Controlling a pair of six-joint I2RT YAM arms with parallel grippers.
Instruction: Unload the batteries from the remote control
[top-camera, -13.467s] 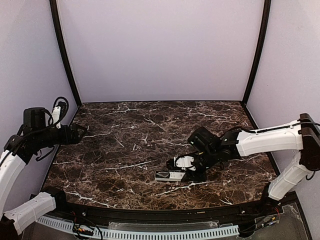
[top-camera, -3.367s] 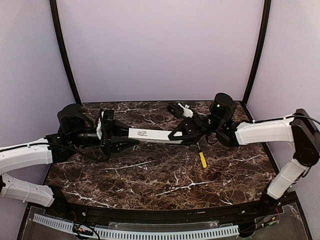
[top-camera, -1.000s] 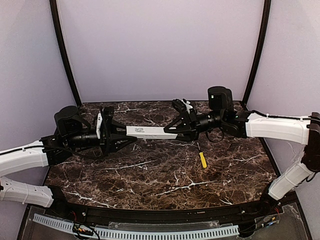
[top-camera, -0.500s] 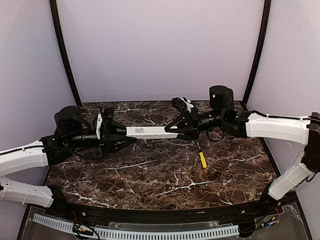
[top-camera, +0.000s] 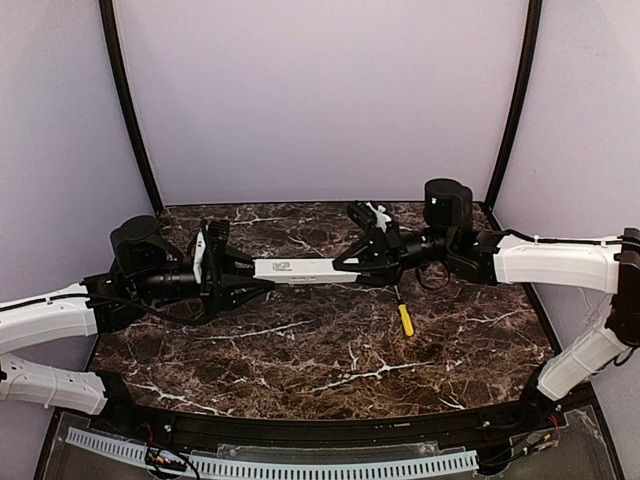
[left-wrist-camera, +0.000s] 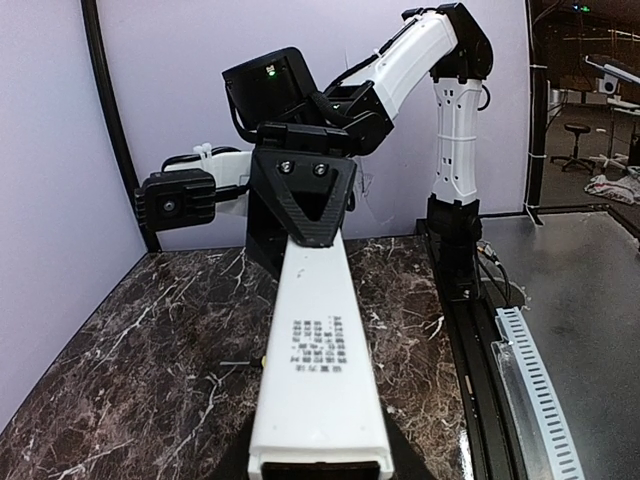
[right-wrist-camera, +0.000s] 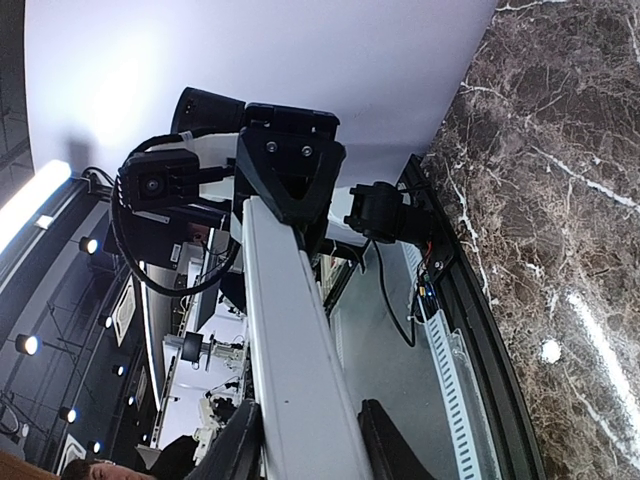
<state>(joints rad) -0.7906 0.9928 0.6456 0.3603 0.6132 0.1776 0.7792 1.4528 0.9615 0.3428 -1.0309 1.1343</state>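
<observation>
Since a second ago: shifted slightly right, with the right end effector (top-camera: 345, 264) narrowed on its end of the remote control (top-camera: 292, 267). Left end effector (top-camera: 255, 283) clamped on the remote's left end, arm reaching out level. Remote held horizontal in the air above the marble surface (top-camera: 300, 350). Yellow screwdriver (top-camera: 405, 319) lying right of centre.

The remote control (top-camera: 293, 267), held level above the tabletop (top-camera: 300, 350) between the left gripper (top-camera: 248, 284) and right gripper (top-camera: 345, 264), bars the middle from left to right. Near of it the marble lies open, save a yellow-handled screwdriver (top-camera: 405, 319) at right.
</observation>
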